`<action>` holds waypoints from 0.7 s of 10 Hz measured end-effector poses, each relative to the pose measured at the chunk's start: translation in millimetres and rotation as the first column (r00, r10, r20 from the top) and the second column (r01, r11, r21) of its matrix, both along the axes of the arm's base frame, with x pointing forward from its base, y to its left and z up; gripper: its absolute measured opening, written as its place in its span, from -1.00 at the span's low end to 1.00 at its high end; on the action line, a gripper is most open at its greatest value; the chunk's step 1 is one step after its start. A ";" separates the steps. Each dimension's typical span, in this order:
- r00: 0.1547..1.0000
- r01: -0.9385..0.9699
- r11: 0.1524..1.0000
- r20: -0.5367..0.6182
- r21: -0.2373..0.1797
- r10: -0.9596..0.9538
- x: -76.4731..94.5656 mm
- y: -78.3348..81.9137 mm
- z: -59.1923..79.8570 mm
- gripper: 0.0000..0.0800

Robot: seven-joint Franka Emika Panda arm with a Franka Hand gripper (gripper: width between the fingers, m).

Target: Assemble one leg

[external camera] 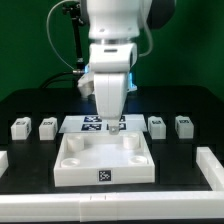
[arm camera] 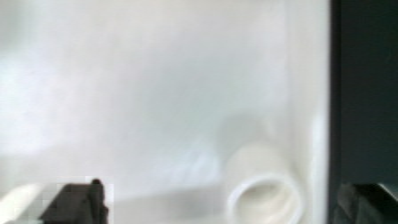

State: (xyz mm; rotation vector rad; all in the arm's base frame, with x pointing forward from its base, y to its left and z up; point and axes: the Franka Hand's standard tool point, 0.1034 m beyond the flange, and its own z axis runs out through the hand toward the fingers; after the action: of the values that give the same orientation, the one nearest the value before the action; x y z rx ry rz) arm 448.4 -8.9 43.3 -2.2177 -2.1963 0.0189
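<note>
White slab (external camera: 105, 160) with round corner sockets lies at the middle of the black bench (external camera: 30, 105), and a black-and-white square tag (external camera: 104, 177) sits on its near face. Behind the slab lies the marker board (external camera: 90, 123), with several such tags on it. The four posts stand in a row along the slab's far edge, each apart from the slab and from the others. One leg (external camera: 20, 127) and a second leg (external camera: 46, 127) stand at the exterior view's left; a third leg (external camera: 156, 126) and a fourth leg (external camera: 183, 125) stand at its right. Each leg shows a dark tag on its top face. At this size the tag patterns are only blocks, and no letters or brand marks can be read anywhere. The white arm (external camera: 110, 60) comes straight down at the centre, with the gripper (external camera: 113, 124) low over the slab's far edge, just in front of the marker board. In the wrist view the gripper (arm camera: 222, 205) has its jaws wide apart and holds nothing. Its dark fingertips (arm camera: 75, 200) frame bare slab (arm camera: 143, 90) and one round socket (arm camera: 267, 188), with bench (arm camera: 365, 90) showing dark along one side. Whether the fingertips touch the slab cannot be told. A white rail (external camera: 100, 207) borders the bench at the front and sides.
</note>
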 end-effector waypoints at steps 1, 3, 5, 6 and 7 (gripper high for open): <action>0.998 -0.067 0.998 -0.004 0.000 0.067 -6.2 -4.3 -6.3 0.62; 0.997 -0.077 0.997 -0.024 0.006 0.077 -11.7 -4.4 -19.7 0.62; 0.997 -0.071 0.997 -0.028 0.011 0.072 -4.9 -8.8 -29.2 0.62; 0.997 -0.069 0.998 -0.029 0.011 0.069 -5.5 -8.5 -29.2 0.62; 0.997 -0.069 0.998 -0.030 0.011 0.069 -6.0 -8.6 -29.9 0.41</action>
State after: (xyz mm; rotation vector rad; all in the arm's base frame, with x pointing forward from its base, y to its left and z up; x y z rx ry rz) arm 442.4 -17.5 13.5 -2.1211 -2.2507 0.0426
